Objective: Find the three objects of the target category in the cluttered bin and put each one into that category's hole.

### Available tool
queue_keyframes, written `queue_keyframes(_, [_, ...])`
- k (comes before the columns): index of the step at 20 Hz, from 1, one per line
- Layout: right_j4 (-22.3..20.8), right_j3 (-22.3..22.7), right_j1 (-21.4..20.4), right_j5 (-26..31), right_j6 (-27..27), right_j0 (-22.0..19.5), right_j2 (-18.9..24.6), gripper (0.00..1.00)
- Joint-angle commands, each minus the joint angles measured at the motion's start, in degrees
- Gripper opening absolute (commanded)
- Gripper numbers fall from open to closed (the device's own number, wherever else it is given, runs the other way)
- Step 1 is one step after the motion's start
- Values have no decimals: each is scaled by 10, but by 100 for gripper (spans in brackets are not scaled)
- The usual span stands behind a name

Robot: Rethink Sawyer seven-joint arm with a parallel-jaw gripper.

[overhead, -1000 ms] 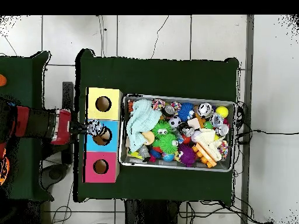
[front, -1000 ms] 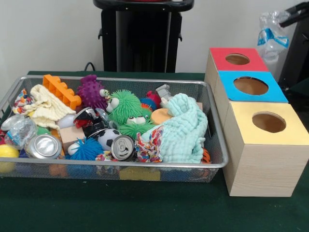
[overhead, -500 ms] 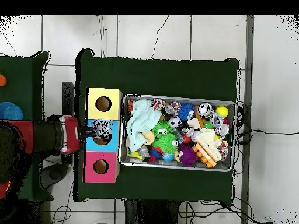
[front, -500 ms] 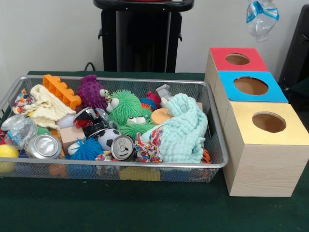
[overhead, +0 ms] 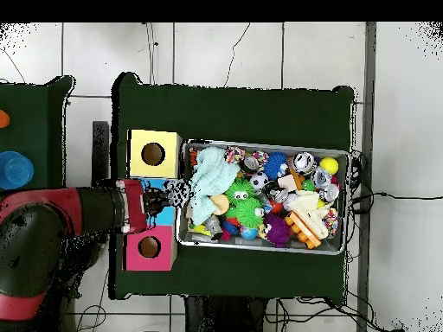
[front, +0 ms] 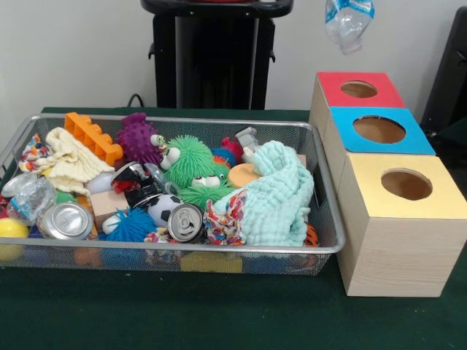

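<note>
Clear crumpled plastic bottle (front: 348,20) hangs high, blue-labelled.

Dark green table (front: 219,321) carrying my bin and three sorting boxes.

In the front view a wire mesh bin (front: 219,257) heaped with toys fills the left and centre; touching one another at right stand a yellow-topped box (front: 405,219) lowest, a blue-topped box (front: 379,131) above it, and a red-topped box (front: 357,89) uppermost.
</note>
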Motion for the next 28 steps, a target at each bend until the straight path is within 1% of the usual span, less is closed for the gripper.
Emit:
queue_keyframes(1, [-16, 42, 34, -16, 85, -6, 81, 0])
queue_keyframes(3, [-10, 36, 44, -13, 95, -5, 81, 0])
queue_keyframes(8, [9, 1, 67, 30, 124, -3, 73, 0])
queue_keyframes(10, [13, -6, 73, 37, 130, -3, 69, 0])
queue_keyframes(19, [31, -45, 88, 75, 137, -13, 59, 0])
queue_keyframes(28, [52, -106, 109, 133, 162, -29, 44, 0])
